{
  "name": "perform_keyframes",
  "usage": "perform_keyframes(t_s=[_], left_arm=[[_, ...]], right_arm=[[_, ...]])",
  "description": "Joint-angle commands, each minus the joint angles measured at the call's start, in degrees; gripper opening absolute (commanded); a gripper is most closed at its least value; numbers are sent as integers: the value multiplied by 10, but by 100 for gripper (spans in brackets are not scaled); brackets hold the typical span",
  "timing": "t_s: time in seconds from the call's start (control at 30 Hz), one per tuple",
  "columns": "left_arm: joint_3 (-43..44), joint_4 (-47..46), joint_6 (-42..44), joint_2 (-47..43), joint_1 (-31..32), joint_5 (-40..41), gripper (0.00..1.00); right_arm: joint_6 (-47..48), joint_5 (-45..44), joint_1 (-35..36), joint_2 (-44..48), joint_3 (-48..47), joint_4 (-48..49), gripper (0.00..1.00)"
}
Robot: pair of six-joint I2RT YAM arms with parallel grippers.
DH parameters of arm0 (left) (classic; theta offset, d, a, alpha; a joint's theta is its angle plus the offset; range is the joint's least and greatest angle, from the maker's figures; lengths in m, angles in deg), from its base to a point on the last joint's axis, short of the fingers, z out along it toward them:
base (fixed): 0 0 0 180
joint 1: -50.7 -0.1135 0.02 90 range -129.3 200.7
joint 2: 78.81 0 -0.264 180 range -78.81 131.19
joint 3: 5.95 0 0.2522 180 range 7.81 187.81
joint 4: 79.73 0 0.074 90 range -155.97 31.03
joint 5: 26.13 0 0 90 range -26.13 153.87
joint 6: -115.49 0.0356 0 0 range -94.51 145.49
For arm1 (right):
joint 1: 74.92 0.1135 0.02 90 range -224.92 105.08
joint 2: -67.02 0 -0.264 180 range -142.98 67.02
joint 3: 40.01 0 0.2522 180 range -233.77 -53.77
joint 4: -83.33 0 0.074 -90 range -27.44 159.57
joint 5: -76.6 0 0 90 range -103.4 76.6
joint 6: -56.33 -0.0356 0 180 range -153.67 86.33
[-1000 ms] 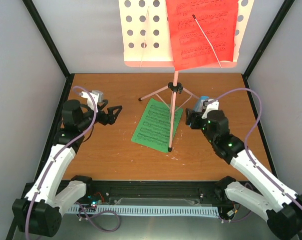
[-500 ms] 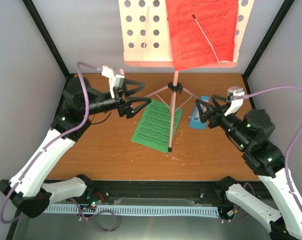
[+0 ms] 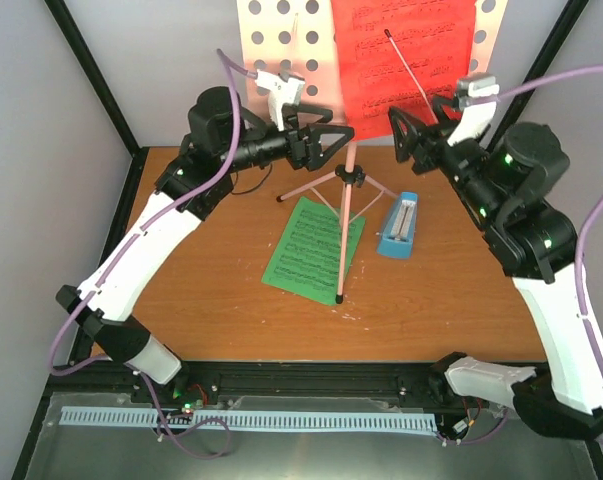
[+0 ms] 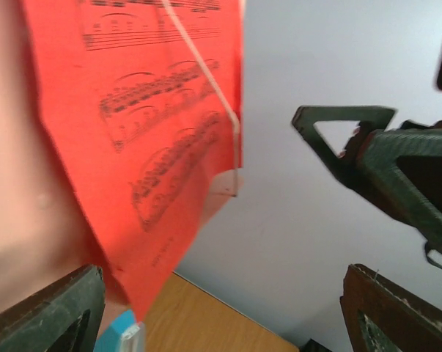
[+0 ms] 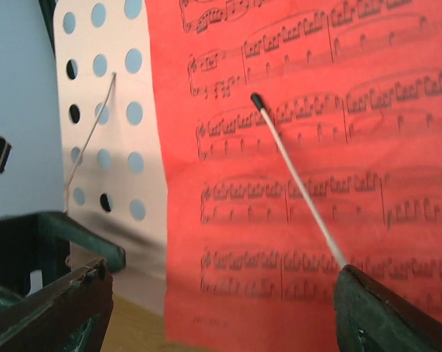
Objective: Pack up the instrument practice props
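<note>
- Currently the left gripper (image 3: pixel 339 120) hovers with jaws spread wide and empty, just beside the lower left corner of the red sheet-music page (image 3: pixel 406 60).
- That page hangs upright, long axis vertical, on the pink hole-punched stand desk (image 3: pixel 281 60), between both grippers.
- Right gripper (image 3: pixel 394 130), likewise wide and empty, faces the page squarely; it looks the nearer.

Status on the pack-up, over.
Left tool, right tool open, empty, up at desk. Red sheet on desk, pinned by wire arm. Green sheet, metronome on table.
</note>
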Motion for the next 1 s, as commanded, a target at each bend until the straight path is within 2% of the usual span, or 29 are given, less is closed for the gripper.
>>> perform_keyframes(t_s=[0.0,0.23,0.4,0.63,0.97], left_arm=[[48,12,-29,24,3,64,88],[77,5,-51,63,3,85,85],[100,7,-58,87,3,81,79],[103,6,-67,98,4,83,75],[121,-25,-93,131,4,30,59]], right_arm=[[38,-14,-3,-64,-90,-46,80],[71,-38,-4,-103,-132,-43,81],[80,-52,-6,-110,-132,-46,82],[85,-56,-6,-102,-126,-41,82],[105,-77,-8,-108,-135,-44,77]])
